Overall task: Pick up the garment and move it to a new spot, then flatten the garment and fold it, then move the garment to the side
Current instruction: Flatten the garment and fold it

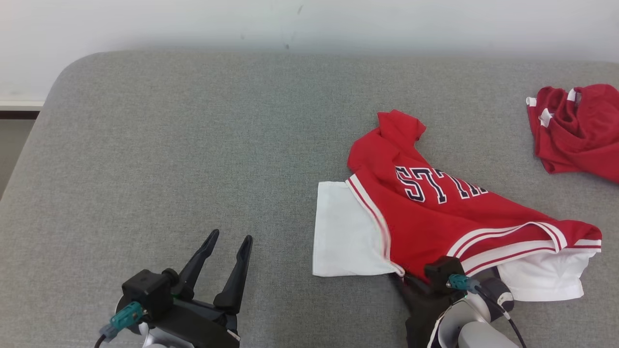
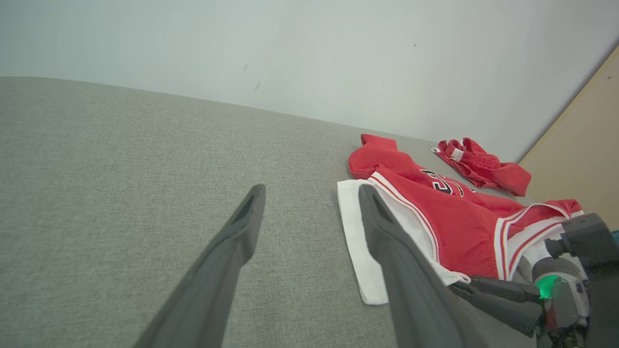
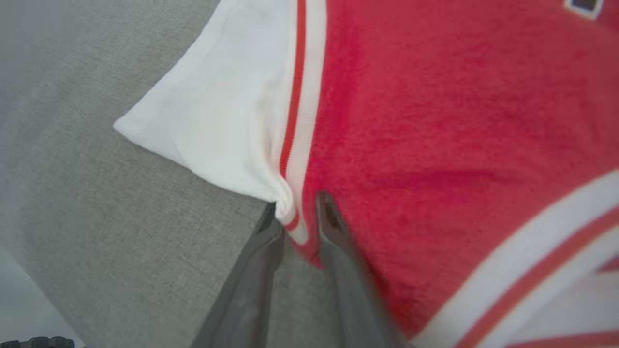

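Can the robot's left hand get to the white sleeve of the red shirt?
Probably yes. Only bare grey fabric surface lies between the open left gripper and the white sleeve of the red and white jersey, which the right gripper pinches.

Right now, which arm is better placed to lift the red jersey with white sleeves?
Right. The right gripper pinches the red jersey with white sleeves at its striped trim; the left gripper hangs open over the bare grey fabric cushion, clear of it.

Left gripper (image 1: pixel 230 236) and right gripper (image 3: pixel 296 205): long tapered matte dark-grey fingers (image 2: pixel 387 251), black housings (image 1: pixel 145 288), teal connectors (image 1: pixel 125 316) with black cables (image 1: pixel 516 331), pale grey-white wrist shells (image 1: pixel 476 333); green light (image 2: pixel 546 286) on right.
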You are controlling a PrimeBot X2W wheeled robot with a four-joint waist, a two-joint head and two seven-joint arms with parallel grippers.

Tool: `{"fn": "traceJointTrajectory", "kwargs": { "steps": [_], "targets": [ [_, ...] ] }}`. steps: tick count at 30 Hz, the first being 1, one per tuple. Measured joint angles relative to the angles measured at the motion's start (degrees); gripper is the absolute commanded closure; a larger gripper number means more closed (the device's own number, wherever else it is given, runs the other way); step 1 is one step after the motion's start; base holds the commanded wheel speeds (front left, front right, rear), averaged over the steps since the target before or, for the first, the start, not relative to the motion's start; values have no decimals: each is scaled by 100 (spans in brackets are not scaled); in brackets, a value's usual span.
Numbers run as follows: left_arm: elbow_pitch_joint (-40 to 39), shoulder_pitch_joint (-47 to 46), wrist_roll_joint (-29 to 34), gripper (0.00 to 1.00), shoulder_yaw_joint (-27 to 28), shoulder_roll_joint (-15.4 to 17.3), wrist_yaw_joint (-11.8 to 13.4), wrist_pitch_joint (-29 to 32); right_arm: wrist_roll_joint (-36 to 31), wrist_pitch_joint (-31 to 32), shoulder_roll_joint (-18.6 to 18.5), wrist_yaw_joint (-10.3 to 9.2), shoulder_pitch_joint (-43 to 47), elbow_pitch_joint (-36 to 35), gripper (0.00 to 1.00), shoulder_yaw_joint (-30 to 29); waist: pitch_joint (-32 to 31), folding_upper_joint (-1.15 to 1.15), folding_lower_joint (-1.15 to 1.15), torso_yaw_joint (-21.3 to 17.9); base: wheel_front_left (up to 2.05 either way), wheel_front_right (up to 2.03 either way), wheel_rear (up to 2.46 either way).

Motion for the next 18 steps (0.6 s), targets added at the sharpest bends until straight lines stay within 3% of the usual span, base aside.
{"fn": "traceJointTrajectory", "kwargs": {
  "steps": [7, 13, 18],
  "targets": [
    [23, 24, 0, 0, 114, 18, 1, 0, 103, -326, 79, 11, -29, -11, 100, -99, -38, 0, 0, -53, 0, 0, 0],
    [-3, 91, 0, 0, 205, 49, 9, 0, 179, -1098, 85, 16, -41, -677, 100, -359, -108, 0, 0, -197, 0, 0, 0],
    [-51, 283, 2, 0, 272, 130, 15, 0, 189, -1173, -263, 8, -45, -1429, 100, -732, -156, 0, 0, -400, 0, 0, 0]
  ]
}}
